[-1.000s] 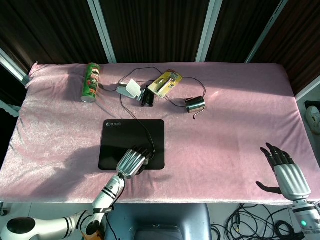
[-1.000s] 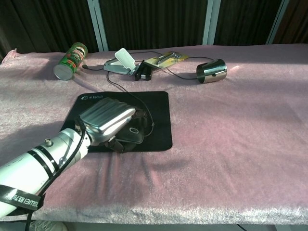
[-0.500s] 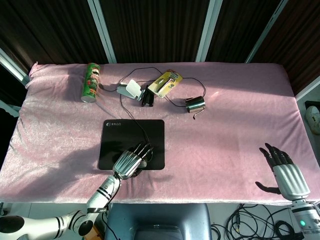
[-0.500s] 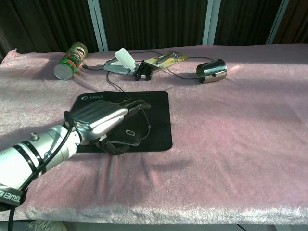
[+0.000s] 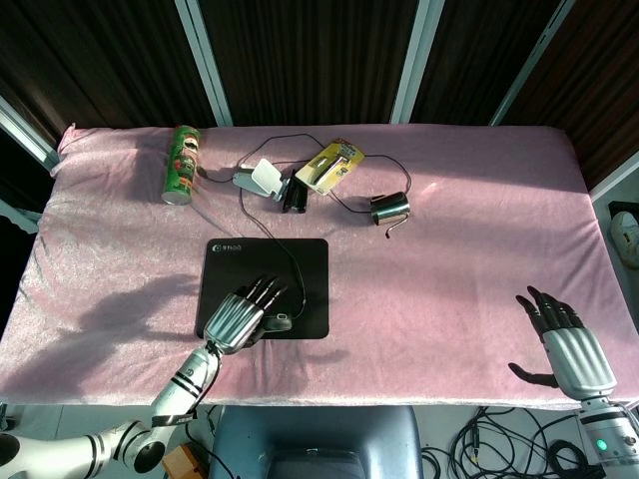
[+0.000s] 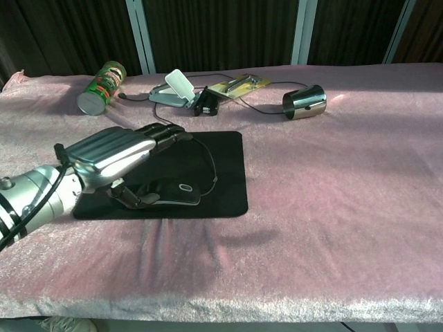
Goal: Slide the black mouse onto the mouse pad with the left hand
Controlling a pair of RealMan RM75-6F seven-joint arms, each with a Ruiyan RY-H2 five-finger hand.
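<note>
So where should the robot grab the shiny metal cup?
Probably around the middle of the steel cup's body, coming down from above. It lies on its side with the open mouth facing left, so the round wall is the part on top.

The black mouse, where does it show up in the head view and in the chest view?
Head view: the black mouse lies near the lower right of the mouse pad, mostly hidden by the left hand.
Chest view: the mouse lies on the pad's near edge, beside the left hand.
Shared landmark: the green can, far left.
</note>
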